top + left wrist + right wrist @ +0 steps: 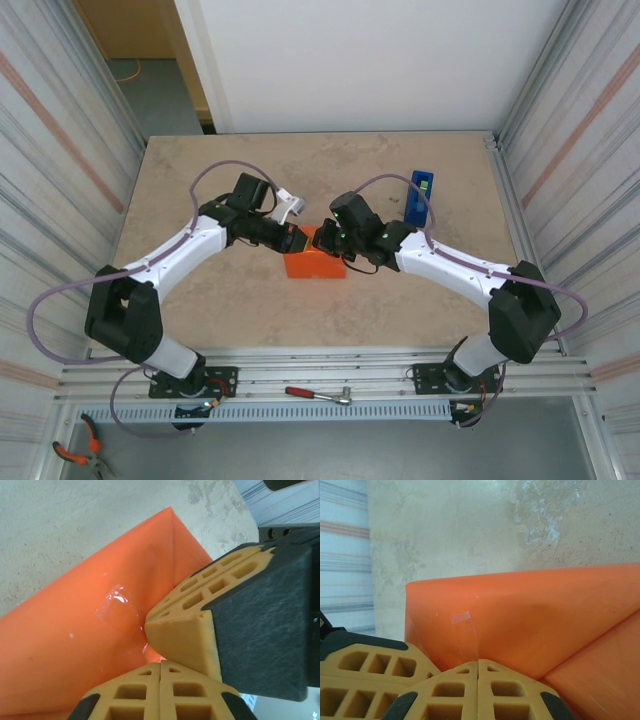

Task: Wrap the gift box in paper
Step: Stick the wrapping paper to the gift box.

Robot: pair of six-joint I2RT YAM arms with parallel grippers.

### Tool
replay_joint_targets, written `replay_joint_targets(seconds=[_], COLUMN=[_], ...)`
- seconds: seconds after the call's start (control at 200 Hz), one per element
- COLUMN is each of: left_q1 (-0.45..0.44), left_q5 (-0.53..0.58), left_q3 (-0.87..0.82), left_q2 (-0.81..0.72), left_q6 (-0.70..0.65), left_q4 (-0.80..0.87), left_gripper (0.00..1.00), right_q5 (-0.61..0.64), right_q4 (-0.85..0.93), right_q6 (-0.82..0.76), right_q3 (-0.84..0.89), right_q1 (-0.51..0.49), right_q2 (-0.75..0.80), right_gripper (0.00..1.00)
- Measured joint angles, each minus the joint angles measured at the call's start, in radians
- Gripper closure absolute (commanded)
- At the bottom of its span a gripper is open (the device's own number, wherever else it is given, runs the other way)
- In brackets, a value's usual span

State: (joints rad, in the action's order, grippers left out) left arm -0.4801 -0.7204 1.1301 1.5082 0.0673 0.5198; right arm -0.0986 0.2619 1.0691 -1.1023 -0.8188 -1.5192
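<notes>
Paper [318, 266] is folded round the box into an orange parcel at table [200, 300] centre, and the box itself is hidden under it. Parcel long axis runs 9-to-3 in the top view. Left gripper [297, 240] comes in from 10 o'clock, right gripper [323, 240] from 2 o'clock. Their tips sit just beside each other on the parcel's 12 o'clock edge, so the parcel lies at 6 o'clock from both. Both jaws are closed on something thin, a paper fold or tape; the tips appear to grip it. Wrist views show a folded flap seam at the tips and a clear tape [117, 607] strip already over a fold just beside them. Neither arm is clearly nearer. Judgement: wrap nearly done, this is hold-down of the 12 o'clock flap. Next move likely needs one tip to pin it while the other fetches from the dispenser [420, 198] at 2 o'clock; right arm is closer. Risk: flap springs open on release.
</notes>
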Motion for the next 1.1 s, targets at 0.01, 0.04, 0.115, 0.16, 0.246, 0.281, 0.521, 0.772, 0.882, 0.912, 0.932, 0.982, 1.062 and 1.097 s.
replay_joint_targets(seconds=[0.01,0.04,0.115,0.16,0.246,0.281,0.521,0.772,0.882,0.912,0.932,0.982,1.062,1.097], left_q1=[0.0,0.0,0.0,-0.002,-0.003,-0.004,-0.004,-0.004,-0.004,-0.004,-0.004,-0.002,0.0,0.0], left_q5=[0.001,0.003,0.006,0.007,0.008,0.009,0.011,0.011,0.01,0.01,0.01,0.008,0.007,0.007], left_q3=[0.0,0.0,0.0,0.0,0.0,0.0,0.0,-0.001,-0.001,-0.001,-0.002,-0.002,-0.003,-0.003], left_q2=[0.0,0.0,0.0,0.0,0.0,0.0,0.0,0.0,0.0,0.0,0.0,0.0,0.0,0.0], left_q6=[-0.001,-0.004,-0.009,-0.012,-0.016,-0.017,-0.019,-0.02,-0.019,-0.019,-0.019,-0.019,-0.019,-0.019], left_q4=[0.0,0.0,0.0,0.0,0.0,0.0,0.0,0.0,0.0,0.0,0.001,0.001,0.001,0.001], left_gripper=[0.96,0.96,0.97,0.98,0.99,0.99,1.0,1.0,1.0,1.0,1.0,1.0,1.0,1.0], right_q5=[0.0,0.0,0.0,0.0,-0.001,-0.002,-0.003,-0.007,-0.018,-0.024,-0.028,-0.035,-0.042,-0.046], right_q4=[0.0,0.0,0.0,0.0,0.0,0.0,0.023,0.034,0.034,0.034,0.034,0.031,0.027,0.026], right_q6=[0.0,0.0,0.0,0.0,0.0,0.0,-0.005,-0.008,-0.008,-0.008,-0.008,-0.008,-0.008,-0.008], right_q3=[0.0,-0.001,-0.001,-0.001,-0.002,-0.002,-0.019,-0.028,-0.028,-0.028,-0.028,-0.028,-0.026,-0.024], right_q1=[0.0,0.0,0.0,0.0,0.0,0.0,0.0,0.002,0.006,0.008,0.009,0.011,0.014,0.015], right_q2=[0.0,0.0,0.0,0.0,0.0,0.0,-0.002,-0.005,-0.004,-0.004,-0.004,-0.003,-0.002,-0.001], right_gripper=[1.0,1.0,1.0,1.0,1.0,1.0,0.97,0.91,0.87,0.86,0.85,0.85,0.85,0.84])
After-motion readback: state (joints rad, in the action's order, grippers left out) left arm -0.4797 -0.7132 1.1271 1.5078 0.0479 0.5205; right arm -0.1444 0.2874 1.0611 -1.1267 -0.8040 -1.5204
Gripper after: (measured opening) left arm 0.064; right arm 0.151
